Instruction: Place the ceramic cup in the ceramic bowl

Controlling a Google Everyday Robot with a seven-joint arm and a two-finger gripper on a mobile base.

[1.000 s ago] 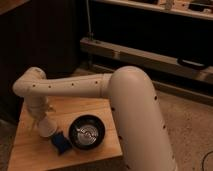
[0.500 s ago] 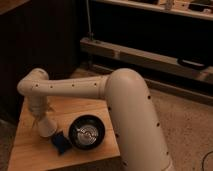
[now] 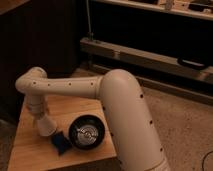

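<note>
The robot's long white arm (image 3: 70, 86) bends down over the small light-brown wooden table (image 3: 27, 152). At its end, the gripper (image 3: 43, 119) hangs low over the left side of the table. It is right on top of the small plain white ceramic cup (image 3: 48, 129).

I think the cup is standing on the wood. But it is the same white as the arm, so it is hard to see where one stops and the other starts. I cannot tell if the gripper is squeezing the cup or not.

Just to the right of the cup sits the round black ceramic bowl with the shiny grey inside (image 3: 96, 131). Nothing is in it. A flat dark blue square piece (image 3: 61, 144) lies near the front, between the cup and the bowl.

The cup looks hard and smooth, so it may slip. Its sides slant, and that could let it slide out of a loose hold. It is likely light, but it could chip if it bangs the bowl, since both are ceramic. A good hold would be across its sides near the top, firm but not too hard. Then it should go down softly in the middle of the bowl.
</note>
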